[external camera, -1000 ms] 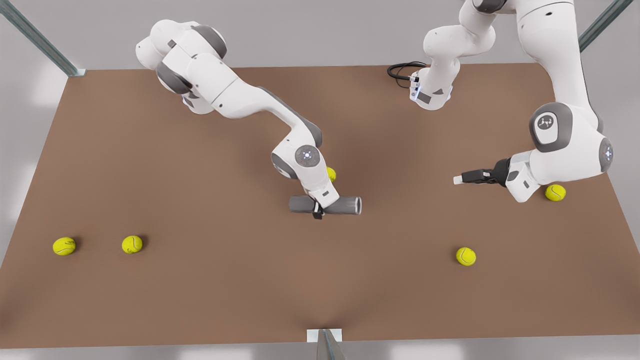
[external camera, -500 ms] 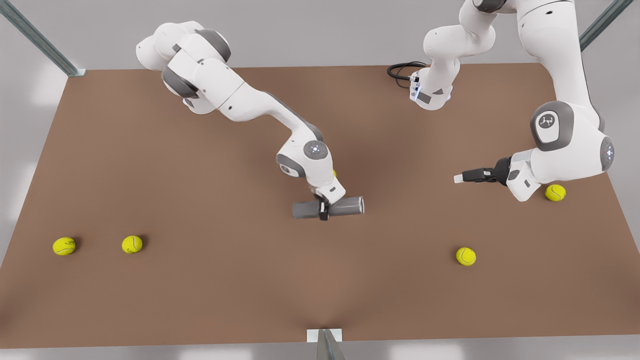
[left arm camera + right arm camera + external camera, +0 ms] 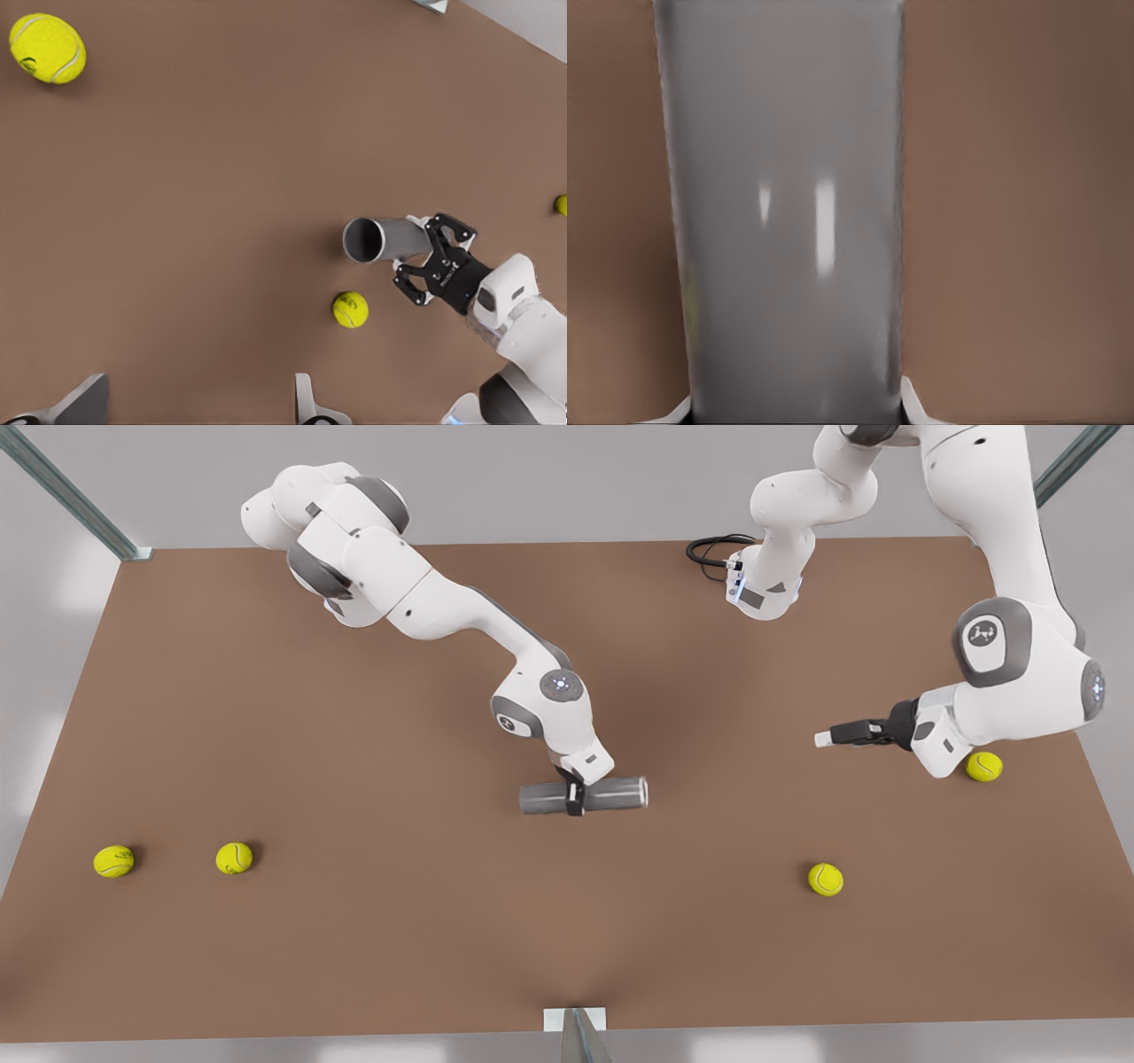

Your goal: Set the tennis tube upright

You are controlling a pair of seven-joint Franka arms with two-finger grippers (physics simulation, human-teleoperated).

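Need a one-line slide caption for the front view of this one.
Right gripper clamps the horizontal tennis tube at mid-length while the left gripper waits open.

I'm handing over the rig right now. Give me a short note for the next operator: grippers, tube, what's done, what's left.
Right gripper: shut on the tennis tube near its middle; the tube lies roughly level, open end toward the front view's right.
Left gripper: waiting over the table at the front view's right, fingers apart, holding nothing.
Four tennis balls lie scattered on the table, one more by the tube.
Done: tube grasped.
Left: turn it vertical, set it on end, release.
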